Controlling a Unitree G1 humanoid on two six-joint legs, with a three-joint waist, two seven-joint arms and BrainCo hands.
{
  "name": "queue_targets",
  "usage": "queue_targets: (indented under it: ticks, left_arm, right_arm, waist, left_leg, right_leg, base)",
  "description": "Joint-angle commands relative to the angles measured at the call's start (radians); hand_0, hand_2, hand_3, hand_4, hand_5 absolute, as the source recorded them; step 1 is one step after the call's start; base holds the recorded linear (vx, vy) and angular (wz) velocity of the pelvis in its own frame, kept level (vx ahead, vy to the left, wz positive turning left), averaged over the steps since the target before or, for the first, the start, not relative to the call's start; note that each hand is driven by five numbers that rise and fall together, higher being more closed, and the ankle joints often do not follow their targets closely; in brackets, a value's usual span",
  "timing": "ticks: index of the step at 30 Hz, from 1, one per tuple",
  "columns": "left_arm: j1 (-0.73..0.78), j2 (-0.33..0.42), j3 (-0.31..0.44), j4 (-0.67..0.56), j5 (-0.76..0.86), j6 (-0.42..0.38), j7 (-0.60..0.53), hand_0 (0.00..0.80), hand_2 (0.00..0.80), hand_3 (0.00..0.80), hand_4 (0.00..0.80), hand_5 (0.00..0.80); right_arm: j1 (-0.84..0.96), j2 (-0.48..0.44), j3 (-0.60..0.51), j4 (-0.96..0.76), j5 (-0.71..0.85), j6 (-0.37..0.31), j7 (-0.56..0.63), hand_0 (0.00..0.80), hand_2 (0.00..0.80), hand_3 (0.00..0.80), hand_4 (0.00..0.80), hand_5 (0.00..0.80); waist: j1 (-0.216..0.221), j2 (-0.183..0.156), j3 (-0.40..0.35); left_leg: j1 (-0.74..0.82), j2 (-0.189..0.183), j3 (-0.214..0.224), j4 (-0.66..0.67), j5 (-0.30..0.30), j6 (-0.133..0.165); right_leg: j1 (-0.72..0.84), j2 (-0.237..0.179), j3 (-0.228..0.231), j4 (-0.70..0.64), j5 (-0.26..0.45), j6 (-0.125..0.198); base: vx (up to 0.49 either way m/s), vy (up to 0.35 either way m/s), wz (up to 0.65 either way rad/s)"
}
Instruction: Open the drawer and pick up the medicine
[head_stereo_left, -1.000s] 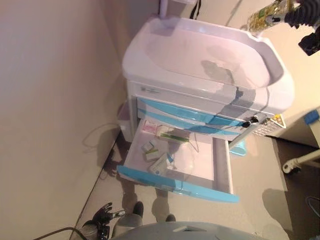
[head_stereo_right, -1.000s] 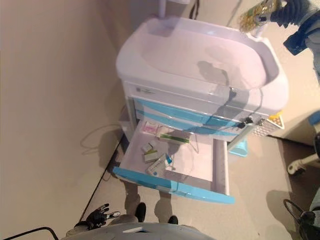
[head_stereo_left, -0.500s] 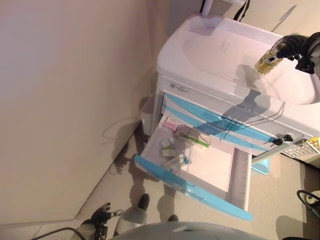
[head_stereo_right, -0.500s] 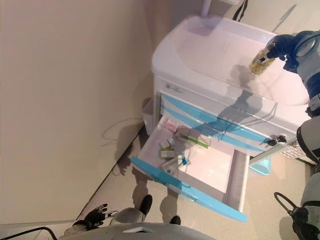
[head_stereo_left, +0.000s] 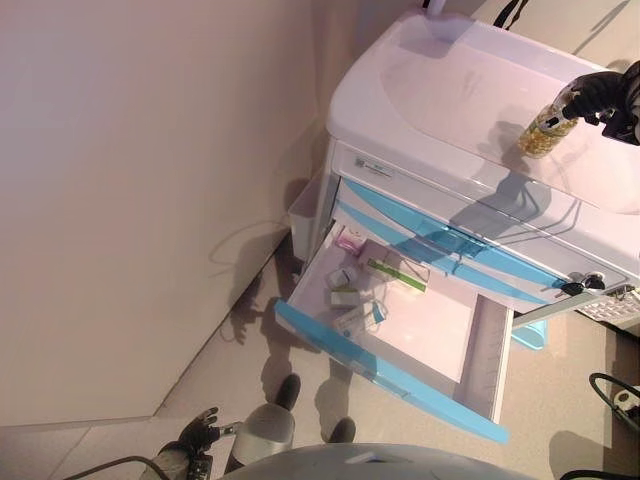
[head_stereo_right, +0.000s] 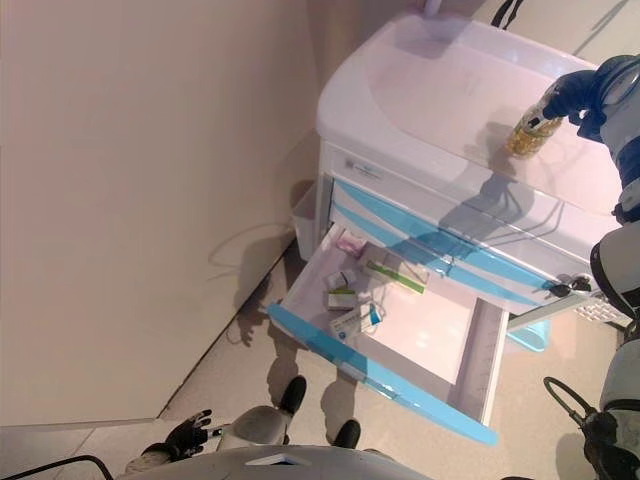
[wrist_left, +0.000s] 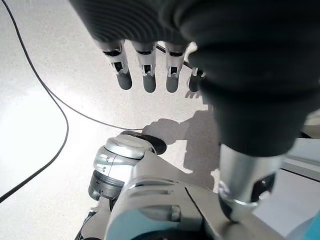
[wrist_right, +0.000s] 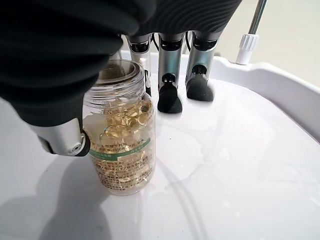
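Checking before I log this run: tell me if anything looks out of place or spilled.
Nothing spilled. The drawer hangs open with small boxes scattered loosely inside. The pill bottle is upright on the cart top in the right hand.

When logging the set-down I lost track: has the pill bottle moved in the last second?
Yes. The pill bottle, in the right hand, has come down from above the cart top's far rim to its surface, nearer the front.

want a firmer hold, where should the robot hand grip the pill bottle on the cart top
Around the pill bottle's straight middle wall, coming from the side. It stands upright on the cart top, its round body wider than the neck; the right robot hand already flanks it there.
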Motion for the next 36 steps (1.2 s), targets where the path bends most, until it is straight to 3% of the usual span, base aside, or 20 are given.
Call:
queue_targets:
  ticks: [1, 10, 21, 26, 30, 35, 36]
  left_arm:
    - [-0.002, 0.041, -0.053, -0.028, -0.021, -0.018, 0.0, 0.0, 0.0, 0.0, 0.0, 0.0]
    - [-0.002, 0.047, -0.053, -0.029, -0.018, -0.013, -0.001, 0.0, 0.0, 0.0, 0.0, 0.0]
    - [0.016, 0.051, -0.04, -0.009, 0.004, -0.024, -0.008, 0.0, 0.0, 0.0, 0.0, 0.0]
    - [0.004, 0.049, -0.048, 0.002, 0.023, -0.019, -0.018, 0.0, 0.0, 0.0, 0.0, 0.0]
    - [-0.006, 0.046, -0.048, 0.017, 0.045, -0.013, -0.036, 0.0, 0.0, 0.0, 0.0, 0.0]
    - [-0.017, 0.029, -0.064, 0.037, 0.061, -0.009, -0.055, 0.0, 0.0, 0.0, 0.0, 0.0]
    - [-0.025, 0.02, -0.071, 0.042, 0.06, -0.004, -0.058, 0.0, 0.0, 0.0, 0.0, 0.0]
  right_arm:
    - [-0.128, -0.012, 0.072, -0.002, -0.01, -0.017, -0.051, 0.0, 0.0, 0.0, 0.0, 0.0]
    - [-0.158, -0.04, 0.037, -0.052, 0.113, -0.066, -0.345, 0.0, 0.0, 0.0, 0.0, 0.0]
    - [-0.148, -0.115, 0.003, -0.17, 0.266, -0.09, -0.372, 0.0, 0.0, 0.0, 0.0, 0.0]
    - [-0.131, -0.144, -0.039, -0.246, 0.438, -0.117, -0.434, 0.0, 0.0, 0.0, 0.0, 0.0]
    - [-0.055, -0.175, -0.169, -0.358, 0.592, -0.117, -0.567, 0.0, 0.0, 0.0, 0.0, 0.0]
    - [0.159, -0.2, -0.451, -0.472, 0.77, -0.172, -0.764, 0.0, 0.0, 0.0, 0.0, 0.0]
    - [0.238, -0.19, -0.555, -0.483, 0.796, -0.193, -0.775, 0.0, 0.0, 0.0, 0.0, 0.0]
  waist:
    - [0.011, -0.037, 0.027]
    - [0.001, -0.039, 0.032]
    - [-0.044, -0.043, 0.002]
    - [-0.074, -0.041, -0.019]
    - [-0.108, -0.031, -0.029]
    - [-0.156, -0.003, -0.037]
    - [-0.171, 0.007, -0.039]
  left_leg:
    - [0.049, 0.009, 0.053, 0.001, -0.133, -0.021]
    - [0.057, 0.011, 0.065, 0.001, -0.14, -0.019]
    - [0.087, 0.015, 0.103, 0.001, -0.156, -0.014]
    - [0.1, 0.019, 0.132, 0.001, -0.163, -0.014]
    - [0.111, 0.02, 0.157, 0.006, -0.174, -0.011]
    - [0.125, 0.022, 0.195, 0.014, -0.191, -0.005]
    - [0.129, 0.022, 0.203, 0.016, -0.198, -0.003]
  right_leg:
    - [-0.01, -0.057, 0.01, 0.041, 0.006, 0.054]
    - [-0.011, -0.057, 0.018, 0.04, 0.014, 0.062]
    - [-0.005, -0.057, 0.052, 0.046, 0.017, 0.071]
    - [-0.003, -0.057, 0.068, 0.048, 0.017, 0.073]
    - [-0.009, -0.057, 0.091, 0.057, 0.015, 0.075]
    - [-0.017, -0.057, 0.13, 0.066, 0.011, 0.079]
    - [-0.019, -0.056, 0.142, 0.066, 0.01, 0.08]
  base:
    - [0.0, 0.0, 0.0]
    - [0.0, 0.0, 0.0]
    - [0.016, 0.004, -0.1]
    - [0.009, -0.004, -0.15]
    - [-0.011, 0.001, -0.2]
    - [-0.022, 0.019, -0.32]
    - [-0.012, 0.01, -0.24]
